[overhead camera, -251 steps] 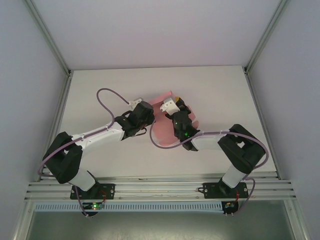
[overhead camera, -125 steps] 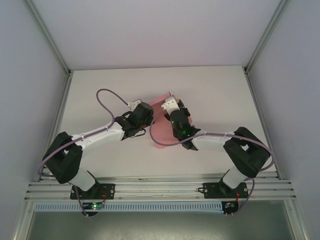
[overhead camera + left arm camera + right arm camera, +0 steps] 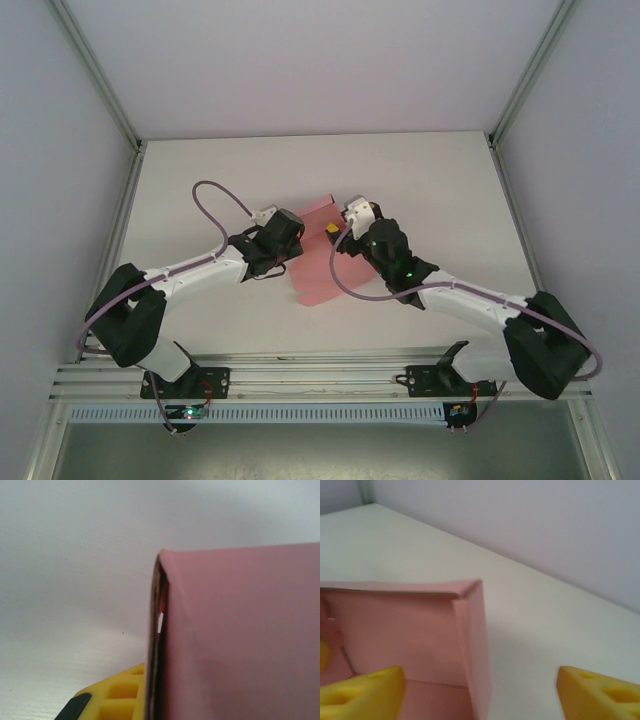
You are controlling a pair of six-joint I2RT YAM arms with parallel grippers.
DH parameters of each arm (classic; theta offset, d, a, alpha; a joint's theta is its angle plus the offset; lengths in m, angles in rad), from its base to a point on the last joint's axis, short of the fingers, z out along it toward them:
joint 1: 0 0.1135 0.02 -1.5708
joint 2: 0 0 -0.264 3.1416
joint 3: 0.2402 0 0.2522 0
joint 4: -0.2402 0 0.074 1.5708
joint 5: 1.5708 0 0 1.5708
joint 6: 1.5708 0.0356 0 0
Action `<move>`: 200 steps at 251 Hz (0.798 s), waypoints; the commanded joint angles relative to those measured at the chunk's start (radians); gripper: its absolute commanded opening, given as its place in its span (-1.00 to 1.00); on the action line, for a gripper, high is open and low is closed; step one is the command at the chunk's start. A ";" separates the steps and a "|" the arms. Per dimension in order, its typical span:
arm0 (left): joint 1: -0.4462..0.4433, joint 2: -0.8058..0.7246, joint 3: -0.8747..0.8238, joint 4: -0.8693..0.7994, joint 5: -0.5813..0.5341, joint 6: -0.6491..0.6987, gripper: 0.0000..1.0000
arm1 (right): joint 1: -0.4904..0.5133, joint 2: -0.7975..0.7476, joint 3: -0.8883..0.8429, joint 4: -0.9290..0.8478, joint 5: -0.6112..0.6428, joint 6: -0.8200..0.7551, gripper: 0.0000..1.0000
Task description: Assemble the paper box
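Note:
The pink paper box (image 3: pixel 316 262) lies partly folded in the middle of the table, between the two arms. My left gripper (image 3: pixel 294 238) is at its left side, shut on a side wall. In the left wrist view that wall (image 3: pixel 240 630) stands edge-on, pressed against one yellow finger (image 3: pixel 117 692), and the other finger is hidden behind the card. My right gripper (image 3: pixel 340 228) is at the box's upper right corner, open. In the right wrist view its fingers stand wide apart around the gripper's middle (image 3: pixel 480 695), with the box's raised right wall (image 3: pixel 475 640) between them, untouched.
The white table (image 3: pixel 200 180) is bounded by grey walls and slanted aluminium posts at the back corners. A rail frame (image 3: pixel 320 375) runs along the near edge. Purple cables loop over both arms (image 3: pixel 215 190).
My right gripper has gone from shut to wide open and let go of the box. Its arm has swung out to the right. The box has settled slightly lower and to the left.

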 commanded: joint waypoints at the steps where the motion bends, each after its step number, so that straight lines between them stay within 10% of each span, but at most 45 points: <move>1: 0.012 0.006 0.014 -0.018 0.001 0.062 -1.00 | -0.010 -0.095 -0.030 -0.061 -0.154 0.023 0.97; 138: 0.076 -0.060 0.119 -0.155 0.285 0.647 -1.00 | -0.143 -0.659 -0.215 -0.372 -0.044 0.358 0.96; 200: 0.099 0.055 0.371 -0.503 0.436 1.046 -1.00 | -0.183 -0.711 -0.220 -0.508 -0.082 0.386 0.97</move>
